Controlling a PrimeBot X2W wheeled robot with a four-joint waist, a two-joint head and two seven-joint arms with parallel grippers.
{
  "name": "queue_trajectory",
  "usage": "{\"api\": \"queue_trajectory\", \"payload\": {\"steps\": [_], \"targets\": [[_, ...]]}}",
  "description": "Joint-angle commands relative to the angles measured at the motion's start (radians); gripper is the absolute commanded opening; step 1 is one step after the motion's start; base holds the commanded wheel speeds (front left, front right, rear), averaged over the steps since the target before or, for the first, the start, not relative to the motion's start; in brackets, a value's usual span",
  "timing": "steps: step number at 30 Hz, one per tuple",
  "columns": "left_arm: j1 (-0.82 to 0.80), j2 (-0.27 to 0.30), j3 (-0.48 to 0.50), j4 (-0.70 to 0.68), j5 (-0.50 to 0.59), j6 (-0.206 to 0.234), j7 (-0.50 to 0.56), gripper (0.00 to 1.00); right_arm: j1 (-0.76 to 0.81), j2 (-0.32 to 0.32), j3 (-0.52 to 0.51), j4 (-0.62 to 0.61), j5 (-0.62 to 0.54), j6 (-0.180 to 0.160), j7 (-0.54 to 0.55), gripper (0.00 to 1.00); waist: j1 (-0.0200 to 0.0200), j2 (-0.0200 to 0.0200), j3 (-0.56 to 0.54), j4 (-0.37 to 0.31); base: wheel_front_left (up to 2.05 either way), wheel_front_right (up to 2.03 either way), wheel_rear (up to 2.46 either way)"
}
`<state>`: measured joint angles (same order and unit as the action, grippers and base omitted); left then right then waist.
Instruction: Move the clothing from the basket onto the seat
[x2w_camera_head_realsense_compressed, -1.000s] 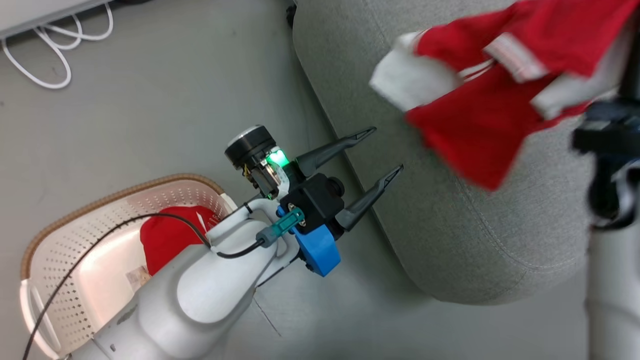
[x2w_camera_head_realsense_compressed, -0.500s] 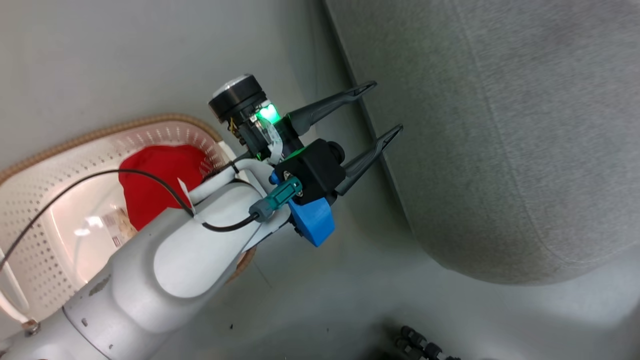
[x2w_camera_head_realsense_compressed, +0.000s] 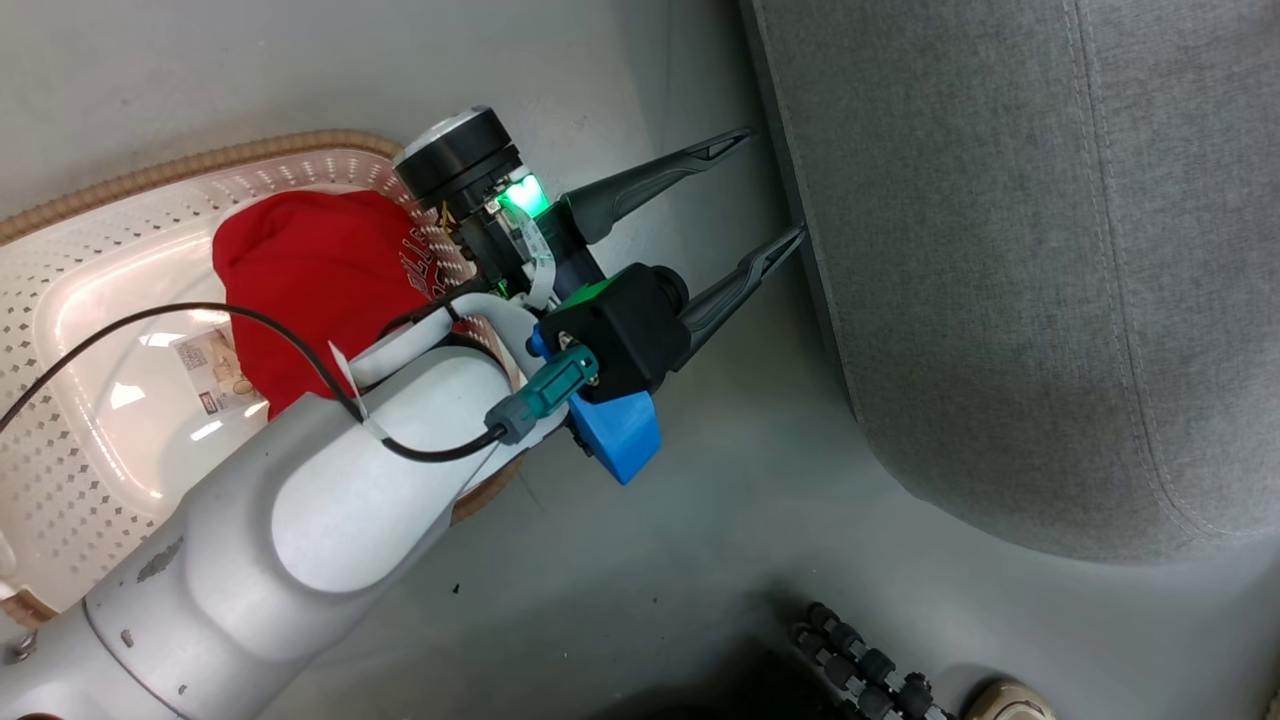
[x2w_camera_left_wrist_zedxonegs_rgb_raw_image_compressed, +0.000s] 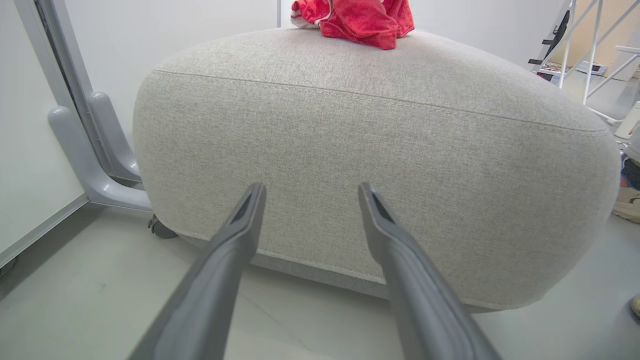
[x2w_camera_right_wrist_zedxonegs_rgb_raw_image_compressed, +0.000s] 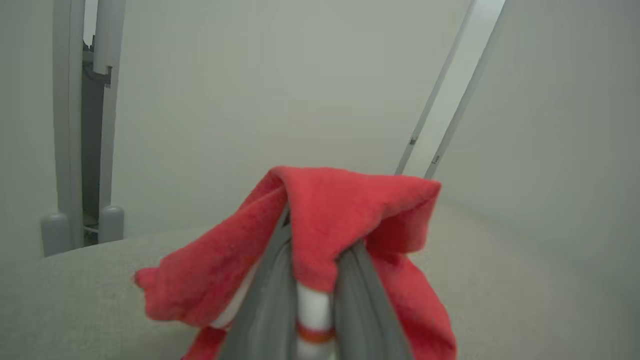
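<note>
A red garment with white lettering (x2w_camera_head_realsense_compressed: 300, 265) lies in the cream basket (x2w_camera_head_realsense_compressed: 70, 420), partly hidden by my left arm. My left gripper (x2w_camera_head_realsense_compressed: 772, 185) hangs open and empty above the floor between the basket and the light-grey seat (x2w_camera_head_realsense_compressed: 1000, 250). In the left wrist view its fingers (x2w_camera_left_wrist_zedxonegs_rgb_raw_image_compressed: 310, 192) point at the seat's side (x2w_camera_left_wrist_zedxonegs_rgb_raw_image_compressed: 375, 150), and red clothing (x2w_camera_left_wrist_zedxonegs_rgb_raw_image_compressed: 360, 17) rests on the seat's top. My right gripper (x2w_camera_right_wrist_zedxonegs_rgb_raw_image_compressed: 315, 280) is shut on red clothing with a white panel (x2w_camera_right_wrist_zedxonegs_rgb_raw_image_compressed: 345, 210), which drapes over its fingertips just above the seat (x2w_camera_right_wrist_zedxonegs_rgb_raw_image_compressed: 75, 300).
A barcode sticker (x2w_camera_head_realsense_compressed: 215, 370) shows on the basket floor. Dark rollers (x2w_camera_head_realsense_compressed: 860, 660) sit on the floor at the bottom of the head view. A grey post (x2w_camera_left_wrist_zedxonegs_rgb_raw_image_compressed: 95, 150) stands left of the seat, and a white metal frame (x2w_camera_left_wrist_zedxonegs_rgb_raw_image_compressed: 590, 50) and shoes (x2w_camera_left_wrist_zedxonegs_rgb_raw_image_compressed: 627, 195) are to its right.
The head camera has turned, so the basket sits higher in its picture and the striped red garment with the right arm has slid out of it. My left gripper stays open.
</note>
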<state>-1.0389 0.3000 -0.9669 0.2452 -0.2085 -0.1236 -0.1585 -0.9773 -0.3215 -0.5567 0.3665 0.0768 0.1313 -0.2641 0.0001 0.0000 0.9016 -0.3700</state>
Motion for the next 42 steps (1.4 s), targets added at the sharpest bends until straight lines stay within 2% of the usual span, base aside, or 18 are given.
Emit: {"api": "queue_trajectory", "payload": {"steps": [1,6,11,12,17,26,33,42], "targets": [[-0.010,0.008,0.002,-0.007,-0.001,0.006,0.003,1.00,0.021,0.023,0.008,0.027,-0.023,-0.001,-0.001,0.00,-0.0001,0.0000,0.003,0.003,0.00,0.00,0.00],[-0.017,0.012,0.001,-0.017,-0.005,0.009,0.004,1.00,0.059,0.065,-0.015,0.099,-0.038,-0.001,-0.001,0.00,-0.0001,0.0000,0.012,0.015,0.00,0.00,0.00],[-0.018,0.015,0.002,-0.016,-0.010,0.015,-0.001,1.00,0.068,0.071,-0.007,0.151,-0.033,-0.001,-0.001,0.00,-0.0001,0.0000,0.010,0.018,0.00,0.00,0.00],[-0.016,0.018,0.002,-0.013,-0.010,0.018,-0.004,1.00,0.069,0.072,-0.007,0.145,-0.035,-0.001,-0.001,1.00,-0.0001,0.0000,0.004,0.017,0.00,0.00,0.00],[-0.009,0.006,0.000,-0.006,-0.017,0.024,-0.023,1.00,0.112,0.077,-0.013,0.114,-0.030,-0.001,-0.001,1.00,-0.0001,0.0000,-0.024,0.021,0.00,0.00,0.00],[0.049,-0.019,0.029,0.043,-0.057,0.064,-0.087,1.00,0.289,0.100,0.035,-0.094,-0.058,-0.001,-0.001,1.00,-0.0001,0.0000,-0.170,0.042,0.00,0.00,0.00],[0.132,-0.033,0.113,0.064,-0.109,0.116,-0.108,1.00,0.395,0.120,0.117,-0.249,-0.084,-0.001,-0.001,1.00,-0.0001,0.0000,-0.322,0.092,0.00,0.00,0.00],[0.287,-0.041,0.310,0.001,-0.130,0.163,-0.107,1.00,0.472,0.128,0.308,-0.305,-0.087,-0.001,-0.001,1.00,-0.0001,0.0000,-0.482,0.193,0.00,0.00,0.00]]}}
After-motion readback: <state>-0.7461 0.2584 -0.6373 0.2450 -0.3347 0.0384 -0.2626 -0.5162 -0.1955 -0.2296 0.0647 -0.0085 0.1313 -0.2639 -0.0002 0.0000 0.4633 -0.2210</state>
